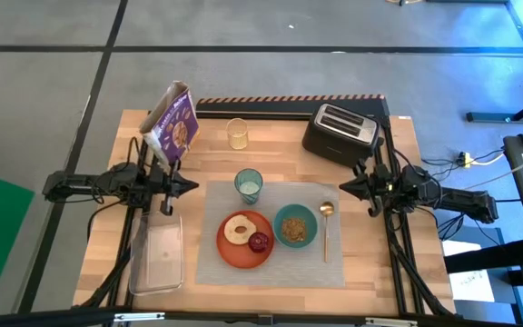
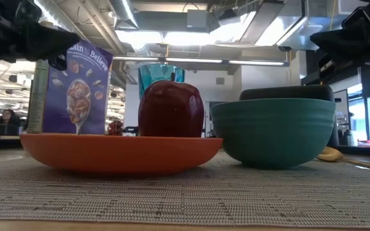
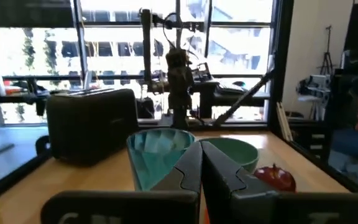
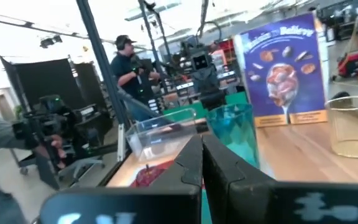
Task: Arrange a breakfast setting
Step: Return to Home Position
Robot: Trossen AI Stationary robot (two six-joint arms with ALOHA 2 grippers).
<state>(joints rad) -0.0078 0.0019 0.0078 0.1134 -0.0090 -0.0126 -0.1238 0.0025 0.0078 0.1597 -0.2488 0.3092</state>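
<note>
A grey placemat (image 1: 271,263) lies on the wooden table. On it rests an orange plate (image 1: 230,252) bearing a bagel-like ring (image 1: 238,229) and a dark red fruit (image 1: 259,242). Next to the plate are a teal bowl (image 1: 295,225) and, to its right, a gold spoon (image 1: 326,227). A translucent blue-green cup (image 1: 249,185) stands at the mat's far edge. My left gripper (image 1: 194,186) hovers shut at the table's left, level, pointing toward the cup. At the table's right my right gripper (image 1: 341,188) hovers shut, pointing left. Neither holds anything.
A black toaster (image 1: 341,132) stands at the far right and a purple cereal box (image 1: 172,123) at the far left. Between them is a clear cup (image 1: 236,133). A clear tray (image 1: 157,254) lies left of the mat. People are in the room beyond.
</note>
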